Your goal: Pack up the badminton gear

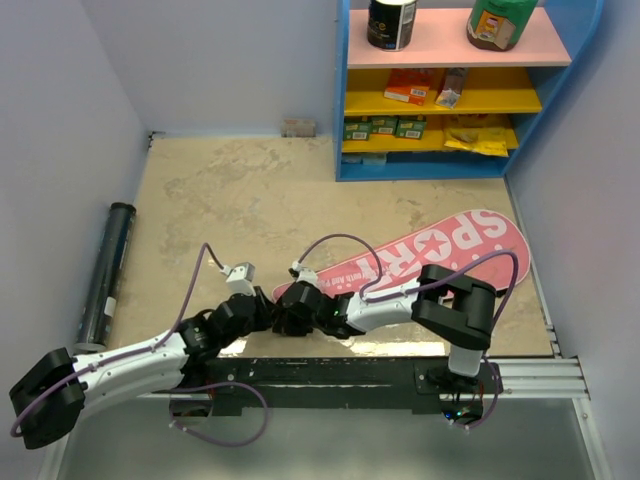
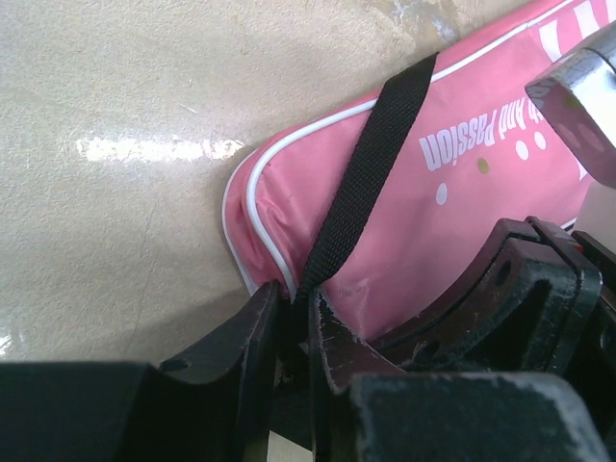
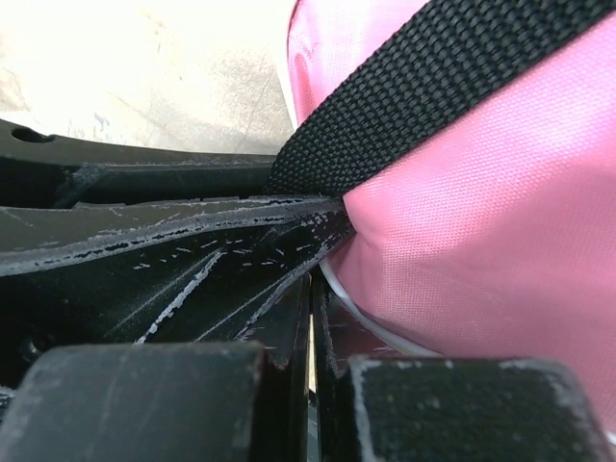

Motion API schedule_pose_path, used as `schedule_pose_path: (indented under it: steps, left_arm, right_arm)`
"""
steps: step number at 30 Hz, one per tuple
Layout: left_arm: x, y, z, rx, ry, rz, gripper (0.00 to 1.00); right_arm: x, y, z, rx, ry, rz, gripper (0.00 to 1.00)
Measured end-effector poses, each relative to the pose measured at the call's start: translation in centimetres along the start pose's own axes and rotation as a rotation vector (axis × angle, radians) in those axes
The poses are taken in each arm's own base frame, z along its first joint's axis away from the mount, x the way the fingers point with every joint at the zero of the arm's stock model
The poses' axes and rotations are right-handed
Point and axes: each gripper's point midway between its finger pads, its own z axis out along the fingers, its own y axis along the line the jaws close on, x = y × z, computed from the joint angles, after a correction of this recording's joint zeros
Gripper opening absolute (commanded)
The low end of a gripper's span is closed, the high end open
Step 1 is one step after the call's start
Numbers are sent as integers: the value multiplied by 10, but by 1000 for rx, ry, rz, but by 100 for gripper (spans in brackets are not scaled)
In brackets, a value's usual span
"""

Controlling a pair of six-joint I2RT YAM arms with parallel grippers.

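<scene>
The pink bag (image 1: 430,255) lettered "SPORT" lies slantwise on the table, its narrow end toward the arms. Both grippers meet at that end. My left gripper (image 2: 296,294) (image 1: 270,314) is shut on the bag's black strap (image 2: 371,164), which runs down between its fingers at the corner of the bag (image 2: 462,192). My right gripper (image 3: 313,279) (image 1: 302,318) is shut right beside it, against the pink fabric (image 3: 500,221) and under the strap (image 3: 433,87); nothing shows between its fingers. The long black tube (image 1: 106,270) lies along the table's left edge.
A blue shelf unit (image 1: 342,100) with jars (image 1: 391,22) and boxes stands at the back right. A small grey block (image 1: 298,128) sits by the back wall. Walls close in on both sides. A black rail (image 1: 400,372) runs along the near edge.
</scene>
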Motion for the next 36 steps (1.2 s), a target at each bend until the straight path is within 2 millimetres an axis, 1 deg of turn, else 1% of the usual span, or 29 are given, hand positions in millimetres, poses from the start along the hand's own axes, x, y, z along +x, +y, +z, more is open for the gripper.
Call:
schedule_pose_path:
  steps: [2, 3, 5, 6, 8, 9, 11, 12, 14, 15, 16, 17, 18, 20, 21, 22, 23, 24, 26, 27, 29, 32, 34, 36]
  left_arm:
    - [0, 0, 0, -1, -5, -4, 6]
    - [0, 0, 0, -1, -7, -5, 6]
    - [-1, 1, 0, -6, -12, -2, 9]
    - [-2, 2, -1, -10, -16, -3, 10]
    - [-2, 3, -1, -14, -19, -1, 11]
    - [-3, 3, -1, -15, -18, -1, 11]
    - [-2, 0, -2, -14, -9, 3, 11]
    - [-1, -1, -2, -12, -1, 6, 11]
    - [2, -5, -2, -3, 19, 10, 11]
    - [3, -8, -2, 5, 33, 13, 11]
    - [5, -11, -3, 13, 43, 16, 12]
    - [7, -15, -4, 23, 60, 22, 14]
    - [7, -18, -5, 26, 70, 26, 16]
    - [9, -23, -8, 31, 98, 42, 28]
    - [10, -25, -11, 31, 115, 54, 39]
    - [11, -28, -13, 31, 131, 69, 44]
    - [9, -31, -15, 29, 138, 82, 49]
    - [7, -35, -16, 35, 141, 89, 57]
    - [-2, -47, -19, 47, 131, 98, 67]
    - [-8, -54, -20, 58, 121, 102, 99]
    - [-21, -65, -23, 74, 92, 115, 100]
    - [-41, -77, -28, 75, 36, 130, 100]
    - [-57, -85, -33, 68, -2, 152, 100]
    - [-78, -95, -39, 54, -51, 183, 100]
  right_arm:
    - [-1, 0, 0, 0, -15, 0, 13]
    - [-2, 0, 0, 0, -22, 0, 24]
    - [-3, 1, 0, -3, -29, 2, 33]
    - [-2, 2, -2, -6, -27, 1, 40]
    - [-1, 1, -7, -2, -24, -7, 46]
    - [-1, 1, -10, -1, -26, -12, 52]
    - [-1, -3, -17, 19, -20, -37, 60]
    - [-1, -5, -21, 31, -19, -56, 65]
    - [-2, -12, -31, 61, -16, -91, 70]
    - [-3, -15, -37, 72, -17, -111, 77]
    - [-5, -16, -43, 75, -23, -123, 80]
    - [-8, -16, -54, 78, -30, -146, 88]
    - [-12, -14, -62, 75, -43, -158, 99]
    - [-29, -4, -86, 55, -106, -182, 99]
    - [-41, 3, -99, 39, -148, -193, 99]
    - [-52, 11, -114, 31, -188, -202, 99]
    - [-62, 18, -124, 22, -218, -206, 99]
    - [-74, 25, -137, 22, -253, -215, 99]
    - [-95, 39, -162, 21, -314, -228, 99]
    - [-106, 45, -174, 22, -344, -236, 99]
    - [-123, 51, -196, 28, -398, -252, 99]
    - [-140, 50, -224, 45, -452, -284, 99]
    - [-151, 46, -238, 61, -479, -299, 99]
    - [-162, 43, -248, 80, -509, -313, 99]
